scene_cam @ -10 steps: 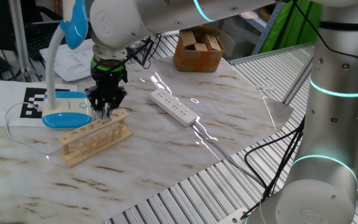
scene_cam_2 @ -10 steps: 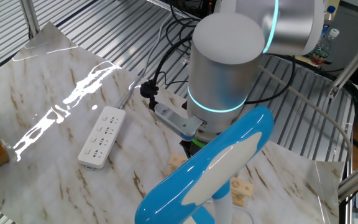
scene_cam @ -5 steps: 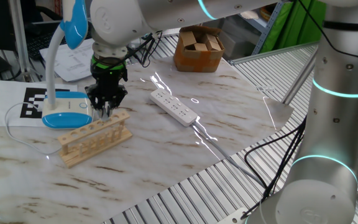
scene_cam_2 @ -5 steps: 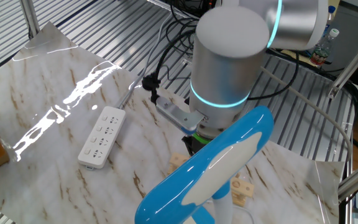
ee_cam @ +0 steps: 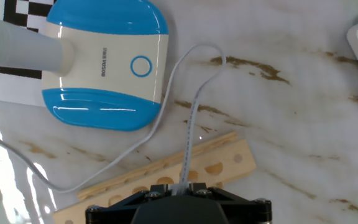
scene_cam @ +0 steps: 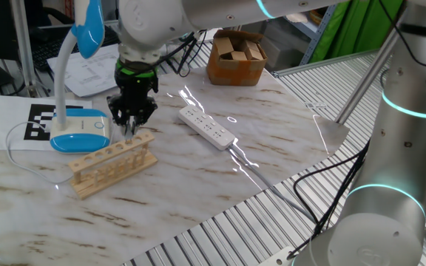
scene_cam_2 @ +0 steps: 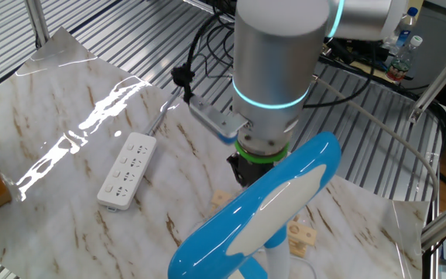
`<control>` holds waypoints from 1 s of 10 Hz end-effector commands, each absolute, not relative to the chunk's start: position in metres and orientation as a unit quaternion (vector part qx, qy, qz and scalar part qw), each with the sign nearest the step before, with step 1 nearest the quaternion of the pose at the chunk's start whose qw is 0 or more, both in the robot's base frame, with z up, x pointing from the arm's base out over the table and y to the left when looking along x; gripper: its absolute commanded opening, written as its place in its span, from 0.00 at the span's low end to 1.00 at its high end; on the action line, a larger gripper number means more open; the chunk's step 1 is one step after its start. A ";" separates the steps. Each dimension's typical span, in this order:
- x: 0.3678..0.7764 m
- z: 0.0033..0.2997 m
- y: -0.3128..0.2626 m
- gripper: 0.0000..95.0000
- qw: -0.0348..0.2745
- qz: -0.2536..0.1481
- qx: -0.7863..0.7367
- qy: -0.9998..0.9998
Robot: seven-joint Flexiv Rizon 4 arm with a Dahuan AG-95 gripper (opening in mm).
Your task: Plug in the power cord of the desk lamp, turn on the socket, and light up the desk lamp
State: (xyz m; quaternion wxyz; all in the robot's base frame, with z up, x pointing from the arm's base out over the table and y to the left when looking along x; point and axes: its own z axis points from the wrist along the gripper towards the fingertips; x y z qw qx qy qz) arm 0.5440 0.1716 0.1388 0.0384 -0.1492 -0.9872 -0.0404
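Note:
The desk lamp point(scene_cam: 80, 131) stands at the left, its oval white-and-blue base point(ee_cam: 104, 62) beside the printed marker sheet. Its blue head point(scene_cam_2: 254, 209) fills the foreground of the other fixed view and hides my fingers there. My gripper point(scene_cam: 132, 127) hangs just above a wooden rack, right of the lamp base. It is shut on the plug end of the power cord point(ee_cam: 191, 118), which rises taut from the jaws, loops and runs back round the base. The socket point(scene_cam: 207, 126), a long white strip point(scene_cam_2: 127, 170), lies flat to the right, apart from the gripper.
A wooden test-tube rack point(scene_cam: 113, 162) lies directly under the gripper point(ee_cam: 180, 186). A cardboard box point(scene_cam: 235, 59) sits at the table's back edge. The strip's thick cable point(scene_cam: 261, 176) trails off the front right. Metal slats surround the marble top.
The arm has risen slightly, with the plug still held. Lamp, rack and strip have not moved.

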 end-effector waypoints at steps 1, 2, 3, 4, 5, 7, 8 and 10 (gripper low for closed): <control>0.541 0.148 0.166 0.00 0.036 -0.034 -0.182 -0.982; 0.541 0.151 0.162 0.00 0.037 -0.034 -0.191 -0.980; 0.542 0.154 0.157 0.00 0.041 -0.032 -0.206 -0.977; 0.547 0.157 0.146 0.00 0.046 -0.030 -0.223 -0.973; 0.552 0.159 0.133 0.00 0.047 -0.027 -0.234 -0.971; 0.559 0.159 0.112 0.00 0.054 -0.024 -0.259 -0.964; 0.564 0.157 0.102 0.00 0.056 -0.023 -0.275 -0.959; 0.572 0.152 0.085 0.00 0.054 -0.019 -0.299 -0.952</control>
